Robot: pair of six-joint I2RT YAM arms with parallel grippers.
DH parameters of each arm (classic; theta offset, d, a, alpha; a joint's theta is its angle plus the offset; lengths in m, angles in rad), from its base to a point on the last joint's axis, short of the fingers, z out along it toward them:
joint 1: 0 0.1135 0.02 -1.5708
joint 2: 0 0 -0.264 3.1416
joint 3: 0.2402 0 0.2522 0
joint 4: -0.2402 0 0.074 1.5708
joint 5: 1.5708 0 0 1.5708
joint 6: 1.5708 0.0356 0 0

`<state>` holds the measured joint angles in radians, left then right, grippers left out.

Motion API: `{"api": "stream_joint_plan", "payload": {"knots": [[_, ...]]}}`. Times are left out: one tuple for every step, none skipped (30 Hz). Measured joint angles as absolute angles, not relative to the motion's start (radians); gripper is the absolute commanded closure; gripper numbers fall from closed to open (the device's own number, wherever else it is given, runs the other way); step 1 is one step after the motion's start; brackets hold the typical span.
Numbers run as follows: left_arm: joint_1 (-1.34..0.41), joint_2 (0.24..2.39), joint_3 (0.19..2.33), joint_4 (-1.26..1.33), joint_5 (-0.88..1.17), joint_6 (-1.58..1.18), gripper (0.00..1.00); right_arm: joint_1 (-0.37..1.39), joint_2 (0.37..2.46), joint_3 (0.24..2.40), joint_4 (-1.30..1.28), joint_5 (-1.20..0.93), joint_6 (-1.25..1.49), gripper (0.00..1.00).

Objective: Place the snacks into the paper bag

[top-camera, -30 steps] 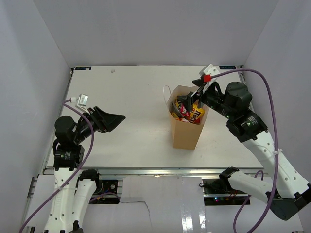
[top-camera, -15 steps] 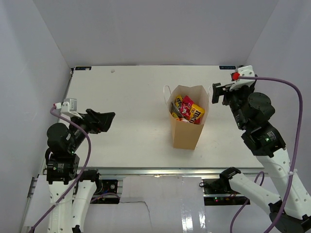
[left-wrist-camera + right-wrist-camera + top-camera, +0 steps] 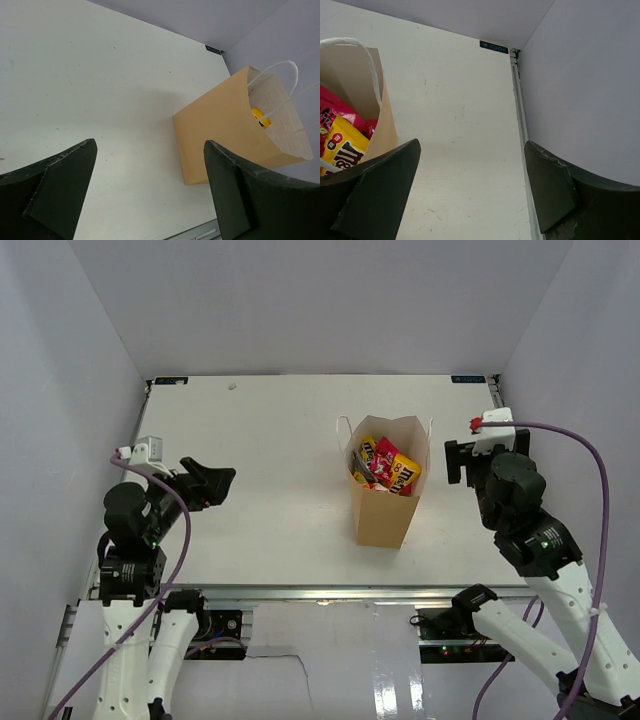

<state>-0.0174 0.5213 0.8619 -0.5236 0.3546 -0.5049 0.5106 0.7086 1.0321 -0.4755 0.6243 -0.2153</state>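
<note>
**Item: paper bag** point(image 3: 385, 512). Tan, upright, mouth open. It stands on the right half of the surface point(image 3: 270, 420), about midway between the far and near edges. Thin white loop handles point(image 3: 280, 70) rise from its rim.

**Item: snacks** point(image 3: 385, 465). Yellow, red and orange packets are heaped inside the bag and show through its mouth. No packet is seen outside the bag in any view.

**Item: left tool** point(image 3: 207, 483). Fingers are spread wide with nothing between them. It hangs over the left edge of the surface, well apart from the bag.

**Item: right tool** point(image 3: 472, 147). Fingers are spread with nothing between them. It sits just beside the bag's right wall, toward the right edge of the surface, and does not touch the bag.

**Status.** Filling appears complete, since every visible packet is in the bag. Judged remaining: nothing to load, and at most both arms drawing back to rest. The bottom of the bag is hidden, so the packet count cannot be told.
</note>
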Motion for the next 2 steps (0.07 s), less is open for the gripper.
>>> {"api": "stream_joint_plan", "payload": {"knots": [[-0.017, 0.524, 0.862, -0.524, 0.355, -0.505, 0.02, 0.511, 0.702, 1.032, -0.478, 0.624, -0.212, 0.1], [-0.017, 0.527, 0.862, -0.523, 0.355, -0.505, 0.02, 0.511, 0.697, 1.032, -0.481, 0.622, -0.21, 0.1]]}}
